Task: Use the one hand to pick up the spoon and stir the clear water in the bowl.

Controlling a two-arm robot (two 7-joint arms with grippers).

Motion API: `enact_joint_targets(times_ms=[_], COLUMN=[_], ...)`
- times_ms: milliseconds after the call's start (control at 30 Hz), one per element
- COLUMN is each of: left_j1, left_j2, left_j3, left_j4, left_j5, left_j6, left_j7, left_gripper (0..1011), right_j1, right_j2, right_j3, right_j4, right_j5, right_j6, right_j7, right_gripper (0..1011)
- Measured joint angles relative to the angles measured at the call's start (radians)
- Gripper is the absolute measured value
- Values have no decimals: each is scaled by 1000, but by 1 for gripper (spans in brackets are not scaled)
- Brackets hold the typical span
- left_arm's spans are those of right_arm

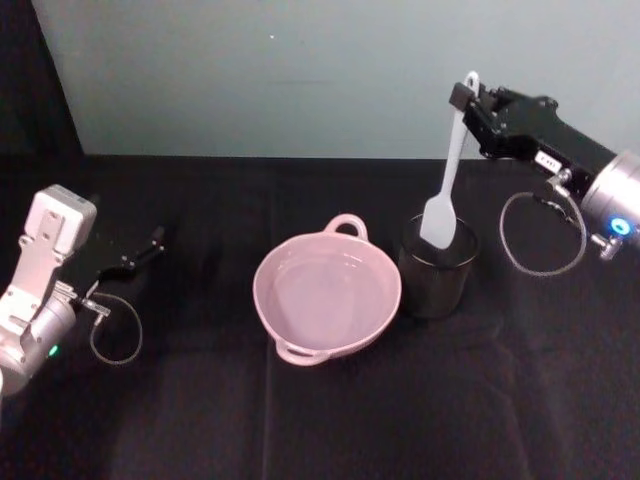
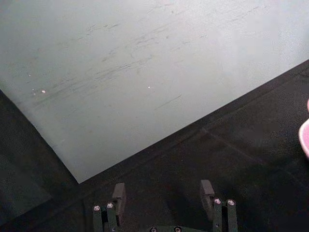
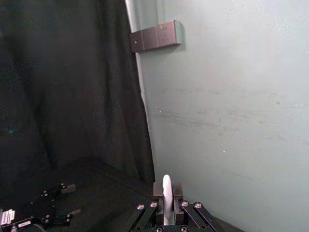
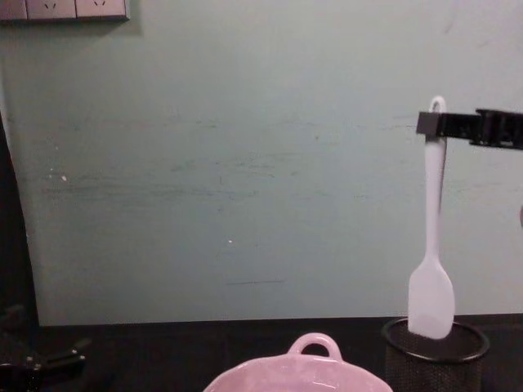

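right hand [image 1: 462, 98] is pinching the white spoon [image 1: 447, 180] near the loop at the handle's top, fingers pressed on it. spoon is hanging upright, blade tip dipping just inside the black mesh cup [image 1: 435, 285]. pink bowl [image 1: 262, 300] is sitting just beside the cup on the black counter [image 1: 200, 400]. left hand [image 1: 150, 243] is resting low at far left, fingers spread.

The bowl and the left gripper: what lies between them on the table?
That stretch is bare: the head view shows plain black cloth between the left gripper and the bowl.
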Motion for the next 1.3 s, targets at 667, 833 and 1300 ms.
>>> enact_joint_targets(times_ms=[667,833,1300], left_j1=[0,0,0], left_j2=[0,0,0], left_j3=[0,0,0], left_j4=[0,0,0], left_j5=[0,0,0], left_j6=[0,0,0], left_j7=[0,0,0], left_gripper=[1011,1011,1011], right_j1=[14,14,35], right_j2=[-1,-1,-56], right_j3=[7,7,-22], right_j4=[-9,-8,14], right_j5=[-10,-10,-4], right_j6=[22,21,2], right_j7=[4,4,38], right_gripper=[116,116,116])
